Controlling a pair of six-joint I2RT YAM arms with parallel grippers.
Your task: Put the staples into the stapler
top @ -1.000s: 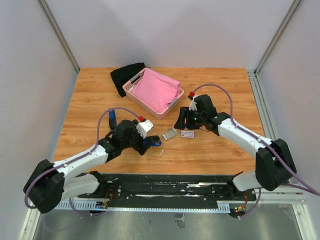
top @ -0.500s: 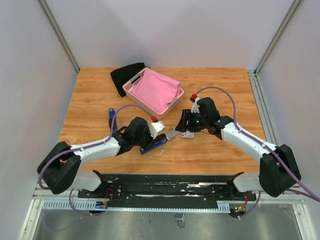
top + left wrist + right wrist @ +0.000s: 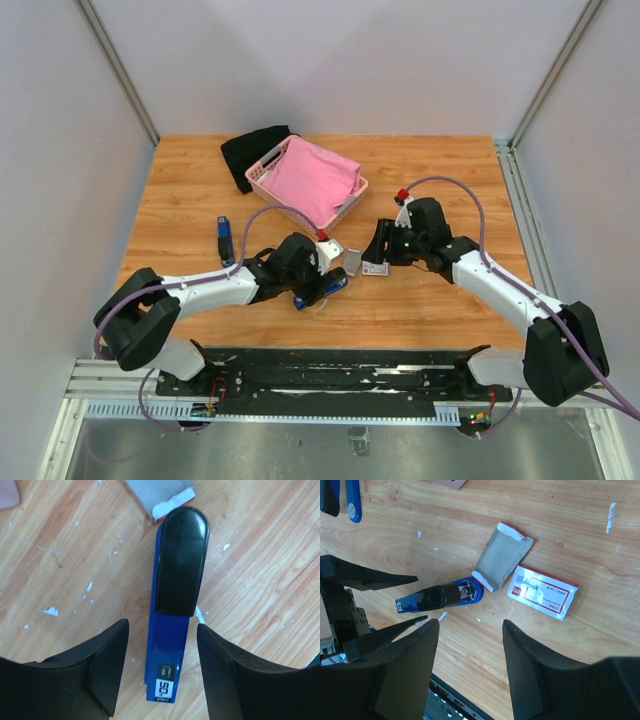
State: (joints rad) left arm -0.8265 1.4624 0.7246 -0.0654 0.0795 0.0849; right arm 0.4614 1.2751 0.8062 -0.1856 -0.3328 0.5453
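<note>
left arm [image 3: 200,290] is stretching low, right arm [image 3: 500,285] is bending in
left gripper [image 3: 161,627] is sitting wide around the long blue-and-black stapler [image 3: 180,570], not touching; right gripper [image 3: 470,625] is hovering wide, empty.

I count one stapler [image 3: 175,605], one other blue tool [image 3: 224,240], one grey carton [image 3: 502,555], one white carton [image 3: 543,591] and one basket [image 3: 262,166].

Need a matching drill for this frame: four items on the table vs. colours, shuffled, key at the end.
Things:
1. stapler
2. open carton
3. closed carton
4. basket

Colours:
A. pink
B. white with red print
C. blue with a black top
D. silvery-grey

Pairs: 1-C, 2-D, 3-B, 4-A
</note>
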